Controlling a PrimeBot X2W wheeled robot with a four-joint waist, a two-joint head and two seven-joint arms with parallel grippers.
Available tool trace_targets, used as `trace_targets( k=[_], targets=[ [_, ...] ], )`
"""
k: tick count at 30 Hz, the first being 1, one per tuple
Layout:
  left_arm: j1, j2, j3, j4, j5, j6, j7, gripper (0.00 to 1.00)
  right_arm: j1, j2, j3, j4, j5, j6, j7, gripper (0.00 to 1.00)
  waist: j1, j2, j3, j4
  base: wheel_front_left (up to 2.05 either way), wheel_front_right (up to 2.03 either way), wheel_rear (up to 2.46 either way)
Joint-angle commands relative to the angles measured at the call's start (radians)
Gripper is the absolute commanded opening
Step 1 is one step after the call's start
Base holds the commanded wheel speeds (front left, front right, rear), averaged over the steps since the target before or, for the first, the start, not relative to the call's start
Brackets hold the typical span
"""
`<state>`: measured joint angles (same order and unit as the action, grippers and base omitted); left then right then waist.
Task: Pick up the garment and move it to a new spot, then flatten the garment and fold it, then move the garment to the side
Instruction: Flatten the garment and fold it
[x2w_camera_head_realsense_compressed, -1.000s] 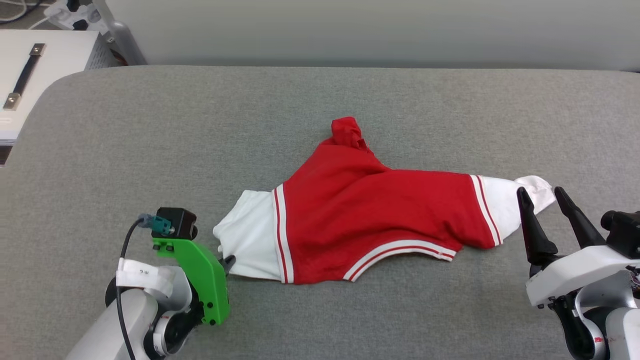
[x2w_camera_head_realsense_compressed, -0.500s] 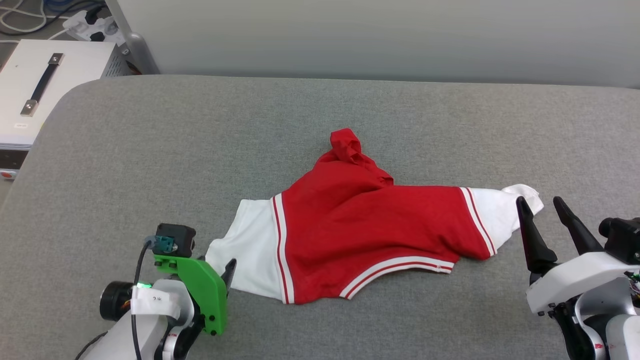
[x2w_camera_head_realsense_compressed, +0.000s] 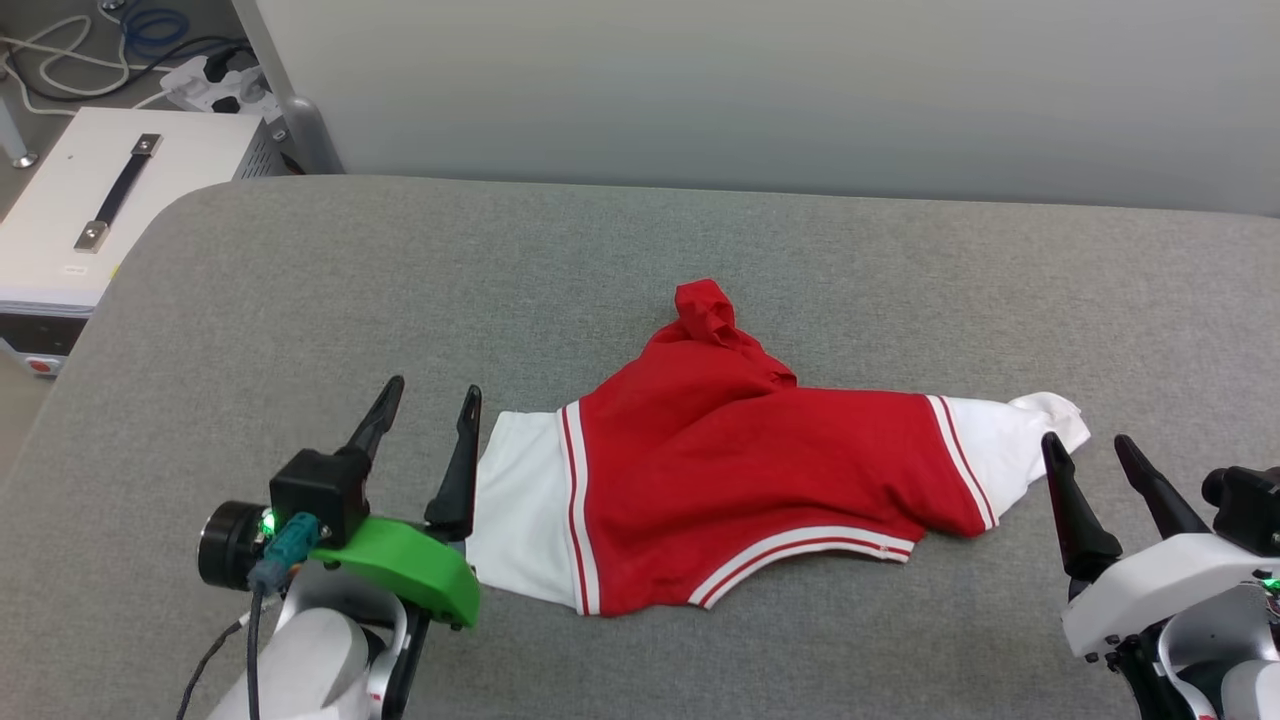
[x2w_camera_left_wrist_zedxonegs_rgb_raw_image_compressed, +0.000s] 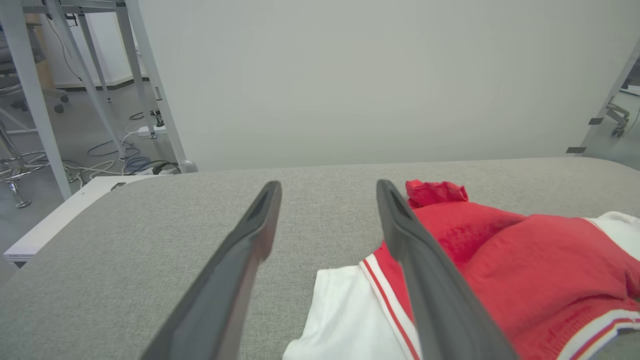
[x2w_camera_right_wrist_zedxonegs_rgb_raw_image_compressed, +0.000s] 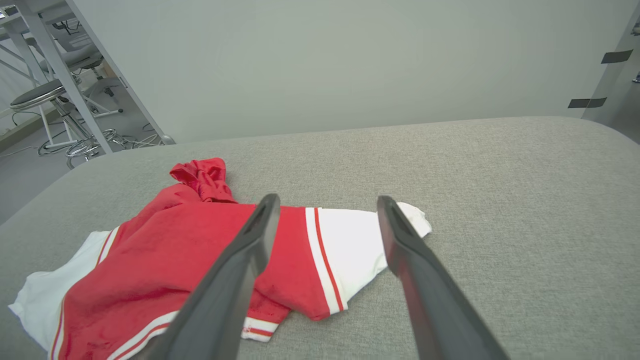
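Observation:
The garment (x2w_camera_head_realsense_compressed: 760, 470), red with white sleeves and striped trim, lies rumpled on the grey padded table (x2w_camera_head_realsense_compressed: 600, 260), with a bunched red tip at its far end. My left gripper (x2w_camera_head_realsense_compressed: 432, 392) stands open just left of the white left sleeve (x2w_camera_head_realsense_compressed: 515, 500), above the cloth and holding nothing. In the left wrist view the garment (x2w_camera_left_wrist_zedxonegs_rgb_raw_image_compressed: 525, 270) lies to the right of the open left gripper (x2w_camera_left_wrist_zedxonegs_rgb_raw_image_compressed: 327, 187). My right gripper (x2w_camera_head_realsense_compressed: 1088, 442) is open beside the white right sleeve (x2w_camera_head_realsense_compressed: 1020, 440). From the right wrist, the garment (x2w_camera_right_wrist_zedxonegs_rgb_raw_image_compressed: 190, 250) lies beyond and left of the right gripper (x2w_camera_right_wrist_zedxonegs_rgb_raw_image_compressed: 325, 200).
A white case with a black handle (x2w_camera_head_realsense_compressed: 110, 210) stands off the table's left edge, with cables and a power strip (x2w_camera_head_realsense_compressed: 215, 80) behind it. A pale wall (x2w_camera_head_realsense_compressed: 760, 90) runs behind the table. Bare grey surface surrounds the garment on all sides.
My left gripper has opened, let go of the white left sleeve and risen with its fingers pointing away. The head camera has tilted, so the whole picture shifted down.

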<state>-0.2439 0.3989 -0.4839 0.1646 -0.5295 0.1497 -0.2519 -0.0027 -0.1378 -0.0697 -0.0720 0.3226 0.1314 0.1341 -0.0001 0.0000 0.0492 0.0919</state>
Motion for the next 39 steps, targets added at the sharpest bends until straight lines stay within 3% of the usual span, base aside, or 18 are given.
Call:
trace_targets(
  k=[1,7,11,16,22,30,33,39],
  targets=[
    [0.027,-0.010,0.011,-0.017,0.028,0.002,-0.008,1.00,0.008,-0.006,-0.005,-0.003,0.001,-0.001,0.008,1.00,0.0001,0.0000,0.005,0.003,0.00,0.00,0.00],
    [0.094,-0.085,0.105,-0.113,0.120,-0.029,-0.010,1.00,-0.007,-0.032,-0.054,0.000,-0.032,-0.001,0.092,1.00,0.0001,0.0000,0.034,0.021,0.00,0.00,0.00],
    [0.103,-0.125,0.147,-0.126,0.168,-0.066,-0.010,1.00,-0.055,-0.053,-0.074,0.010,-0.005,-0.001,0.288,1.00,0.0001,0.0000,0.063,0.037,0.00,0.00,0.00],
    [0.093,-0.166,0.190,-0.126,0.210,-0.115,-0.010,1.00,-0.129,-0.133,-0.056,0.013,0.006,-0.001,0.630,1.00,0.0001,0.0000,0.102,0.065,0.00,0.00,0.00],
    [0.076,-0.215,0.230,-0.116,0.253,-0.161,-0.010,1.00,-0.252,-0.177,-0.057,0.039,-0.007,-0.001,0.834,1.00,0.0001,0.0000,0.157,0.109,0.00,0.00,0.00],
    [0.052,-0.263,0.272,-0.095,0.293,-0.202,-0.010,1.00,-0.356,-0.212,-0.019,0.171,-0.070,-0.001,0.913,1.00,0.0001,0.0000,0.212,0.154,0.00,0.00,0.00],
    [0.047,-0.276,0.289,-0.086,0.307,-0.207,-0.010,1.00,-0.369,-0.244,0.025,0.213,-0.111,-0.001,0.905,1.00,0.0001,0.0000,0.225,0.164,0.00,0.00,0.00],
    [0.037,-0.297,0.319,-0.082,0.328,-0.223,-0.010,1.00,-0.381,-0.239,0.055,0.300,-0.112,-0.001,0.887,1.00,0.0001,0.0000,0.238,0.175,0.00,0.00,0.00]
  ],
)
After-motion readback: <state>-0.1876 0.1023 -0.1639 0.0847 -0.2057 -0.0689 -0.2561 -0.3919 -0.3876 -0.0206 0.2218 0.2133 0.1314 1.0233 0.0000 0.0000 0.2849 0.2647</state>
